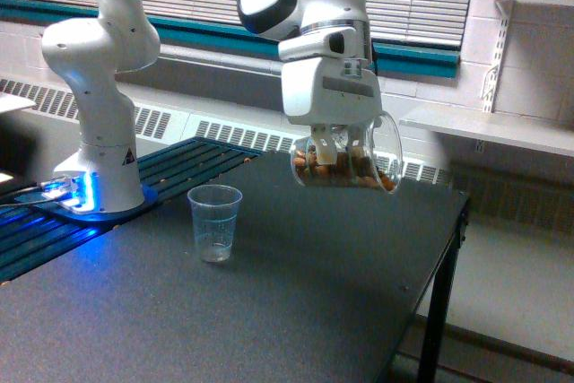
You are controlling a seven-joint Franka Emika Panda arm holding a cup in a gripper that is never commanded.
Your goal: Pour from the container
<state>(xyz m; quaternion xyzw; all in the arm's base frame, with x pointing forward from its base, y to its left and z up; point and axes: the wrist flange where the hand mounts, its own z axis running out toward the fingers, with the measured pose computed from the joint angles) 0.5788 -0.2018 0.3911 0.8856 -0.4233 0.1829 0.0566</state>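
Gripper holds container aloft beside plastic cup.

Plastic cup on a dark table

A clear ribbed plastic cup stands upright and empty on the dark table; white shelves line the wall behind.

The arm wore smooth, glossy white plastic shells. Its end effector, of the same glossy white plastic, gripped the jar, clear smooth glass with bright glints on the rim; brown, matt, lumpy pieces lay inside it. Below and to the exterior view's left of the end effector, the cup was thin, clear, ribbed plastic. The desk beneath had a dark, matt, finely speckled top.
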